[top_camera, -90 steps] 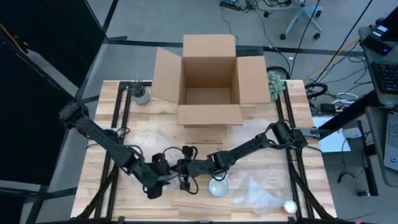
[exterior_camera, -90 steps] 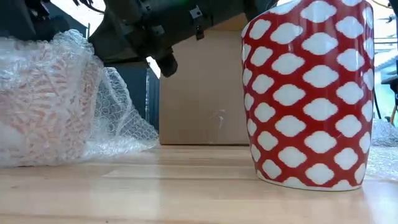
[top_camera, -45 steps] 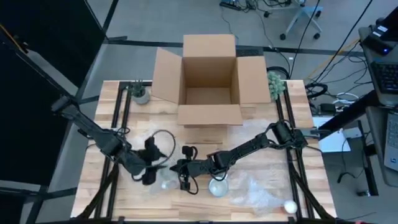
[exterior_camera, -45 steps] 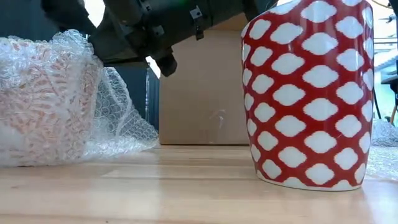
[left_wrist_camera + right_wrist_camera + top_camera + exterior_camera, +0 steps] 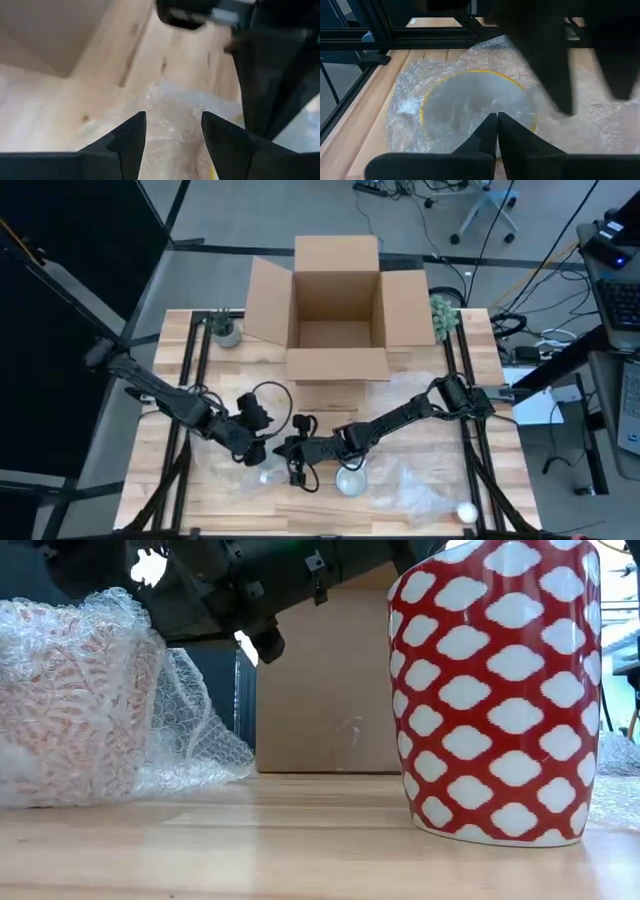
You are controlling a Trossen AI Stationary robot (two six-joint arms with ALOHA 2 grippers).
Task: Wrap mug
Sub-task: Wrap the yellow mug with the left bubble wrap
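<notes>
A mug with a yellow rim (image 5: 479,102) stands upright on the table, bundled in clear bubble wrap (image 5: 70,700), just near of both grippers (image 5: 268,475). My right gripper (image 5: 496,116) is shut, its tips at the wrapped rim (image 5: 288,452). My left gripper (image 5: 172,116) is open and points down at the wrap (image 5: 170,135) from the table's left (image 5: 257,447); I cannot tell whether it touches it. Part of the bundle is hidden by the two arms in the high view. My right gripper has its shut fingertips (image 5: 490,125) on the bubble wrap at the mug's rim (image 5: 485,116), coming slanting from the table's right. The fingers hide whether a layer is pinched between them. The wrapped mug stands on the table.
A red-and-white patterned mug (image 5: 500,690) stands unwrapped to the right of the bundle (image 5: 350,479). Loose bubble wrap (image 5: 415,492) lies at the near right beside a small white ball (image 5: 466,512). An open cardboard box (image 5: 335,310) stands at the far middle.
My left gripper has left the near-left side of the wrapped mug and moved round toward the mug's far-left side. My right gripper and the wrapped mug have stayed where they were.
</notes>
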